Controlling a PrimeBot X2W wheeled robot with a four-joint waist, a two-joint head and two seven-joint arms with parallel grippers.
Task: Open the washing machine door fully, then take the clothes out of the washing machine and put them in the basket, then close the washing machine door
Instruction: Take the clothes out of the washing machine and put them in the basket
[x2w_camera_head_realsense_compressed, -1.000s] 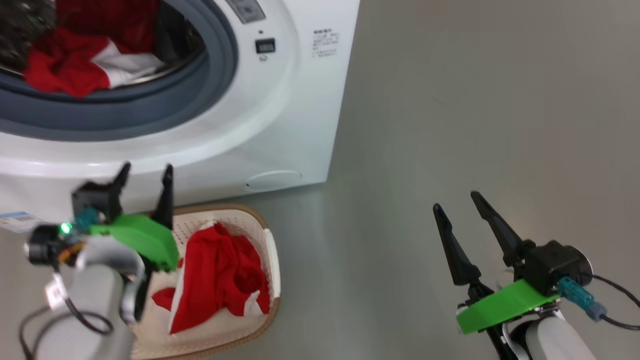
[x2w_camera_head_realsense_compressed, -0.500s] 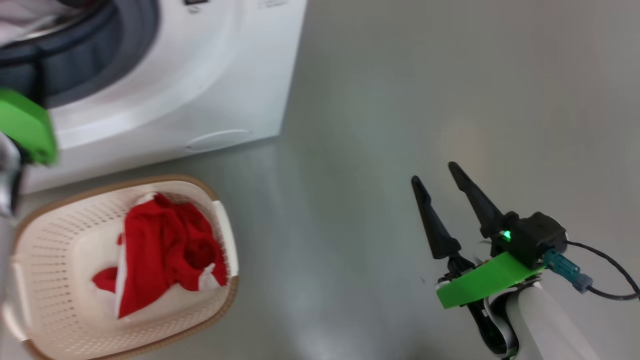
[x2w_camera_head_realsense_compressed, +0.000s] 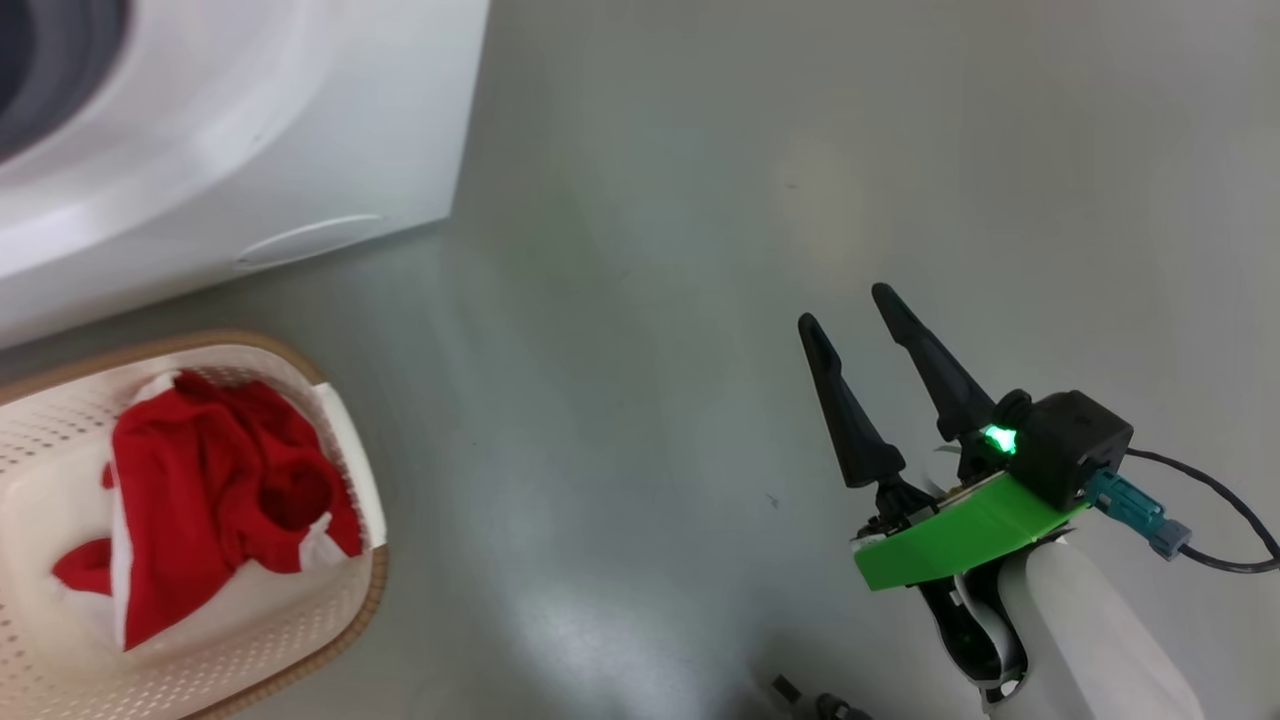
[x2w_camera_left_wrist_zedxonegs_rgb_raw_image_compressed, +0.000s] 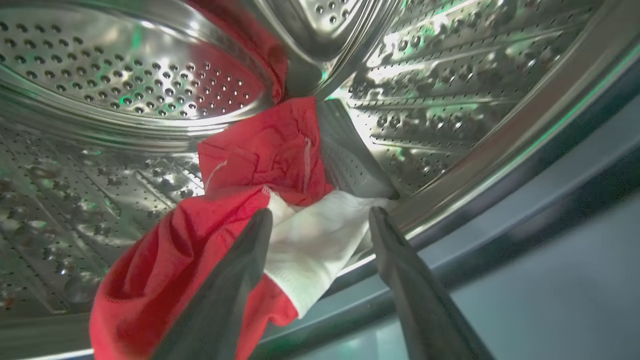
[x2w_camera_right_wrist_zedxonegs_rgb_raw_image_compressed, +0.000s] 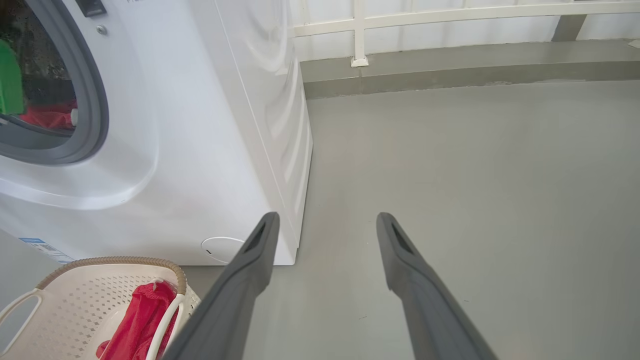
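Note:
The white washing machine (x2w_camera_head_realsense_compressed: 300, 120) stands at the upper left, and its door is out of view. My left gripper (x2w_camera_left_wrist_zedxonegs_rgb_raw_image_compressed: 321, 212) is inside the perforated steel drum (x2w_camera_left_wrist_zedxonegs_rgb_raw_image_compressed: 125, 75), open. A white panel of the red clothes (x2w_camera_left_wrist_zedxonegs_rgb_raw_image_compressed: 260, 155) lies between its fingertips, and the left finger rests against the red fabric. More red clothes (x2w_camera_head_realsense_compressed: 210, 470) lie in the cream basket (x2w_camera_head_realsense_compressed: 378, 580) on the floor before the machine. My right gripper (x2w_camera_head_realsense_compressed: 845, 306) hangs open and holds nothing above bare floor, well right of the basket. Its wrist view shows the machine (x2w_camera_right_wrist_zedxonegs_rgb_raw_image_compressed: 200, 150), the basket (x2w_camera_right_wrist_zedxonegs_rgb_raw_image_compressed: 75, 300) and the right gripper (x2w_camera_right_wrist_zedxonegs_rgb_raw_image_compressed: 327, 215).
Grey floor spreads to the right of the machine. A white railing (x2w_camera_right_wrist_zedxonegs_rgb_raw_image_compressed: 357, 30) and a low kerb run along the back. The grey gasket (x2w_camera_left_wrist_zedxonegs_rgb_raw_image_compressed: 550, 200) rings the drum mouth. Small dark bits (x2w_camera_head_realsense_compressed: 800, 695) lie on the floor near my base.
The head camera has swung right, so machine and basket slid left in its picture. My left arm has left that view, gone from above the basket. The right gripper stays open.

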